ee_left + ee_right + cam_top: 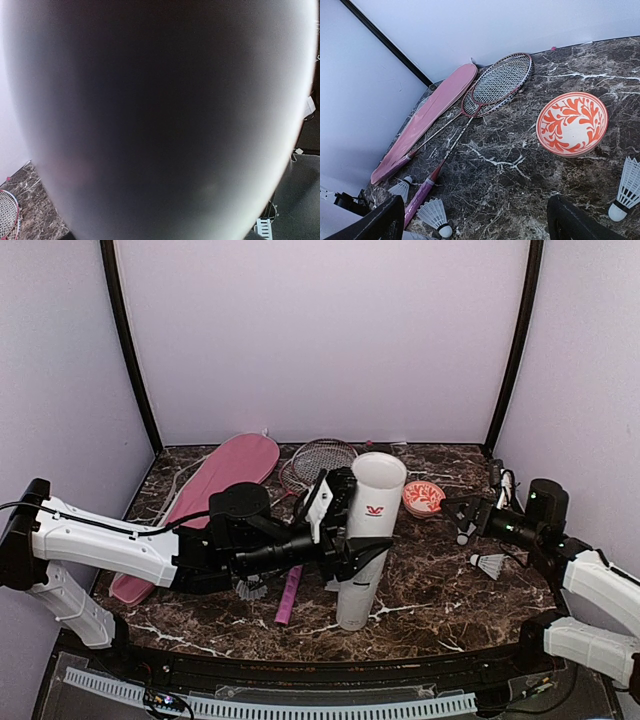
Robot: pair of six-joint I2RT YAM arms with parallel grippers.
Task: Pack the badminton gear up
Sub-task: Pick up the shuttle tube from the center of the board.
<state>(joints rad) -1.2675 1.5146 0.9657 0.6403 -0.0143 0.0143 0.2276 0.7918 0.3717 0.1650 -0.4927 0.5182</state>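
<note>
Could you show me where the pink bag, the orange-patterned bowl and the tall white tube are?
pink bag (445, 95), right wrist view, on its wide head end.
orange-patterned bowl (572, 122), right wrist view, on its inside.
tall white tube (378, 495), top external view, on its upper wall by the red logo.

Robot test cell, a lab rig rather than a home. Plain pale walls (320, 340) close in behind and on both outer sides of the left gripper (352, 525) and right gripper (460, 520), with black corner posts (130, 350) at the joins. Beneath both grippers is a dark marble-look tabletop (430, 600). The left arm (100, 540) and right arm (600, 580) are bolted at the near edge. Further back behind the grippers, a white perforated strip (270, 707) runs along the front.
</note>
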